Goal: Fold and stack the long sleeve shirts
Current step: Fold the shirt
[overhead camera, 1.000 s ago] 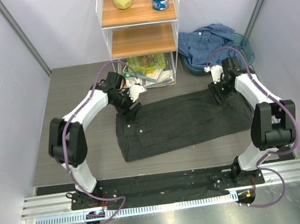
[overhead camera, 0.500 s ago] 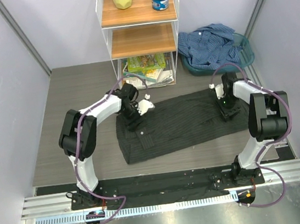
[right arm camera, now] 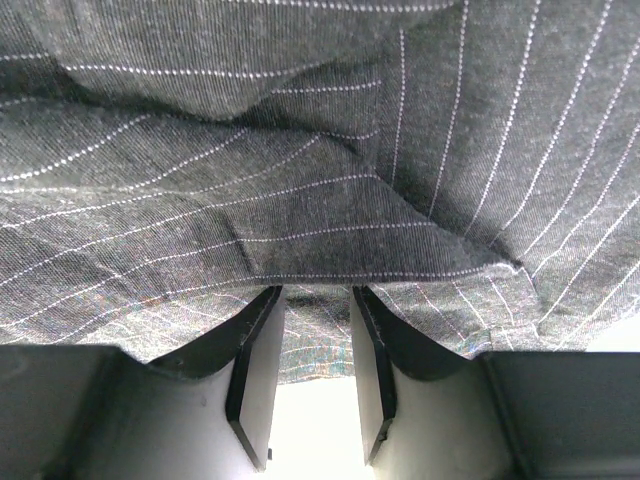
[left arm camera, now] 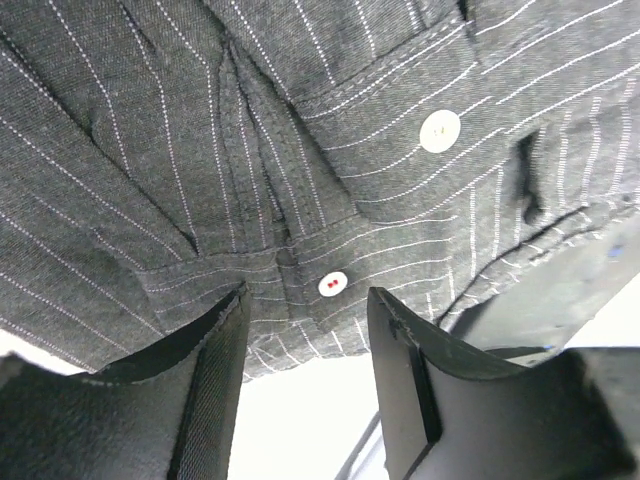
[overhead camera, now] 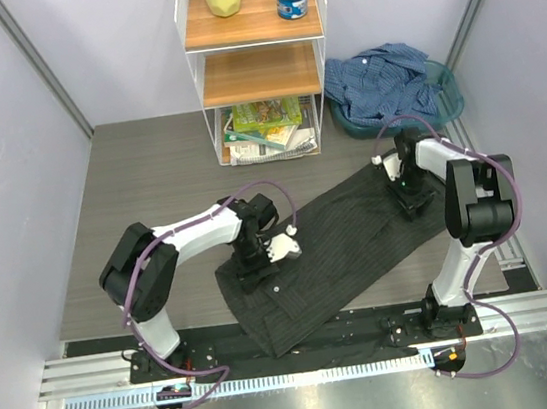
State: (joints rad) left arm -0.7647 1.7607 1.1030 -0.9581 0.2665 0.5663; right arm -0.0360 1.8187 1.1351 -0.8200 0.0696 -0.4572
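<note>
Charcoal shirt (overhead camera: 348, 235) slanted across surface (overhead camera: 142, 202), near corner over front edge; blue shirt (overhead camera: 383, 79) heaped in basket (overhead camera: 452, 92). R hand (right arm camera: 315, 340) resting on cloth. L hand (left arm camera: 305, 340) at button placket, grip can't tell. Pull both ends evenly, flatten b4 folding.
</note>
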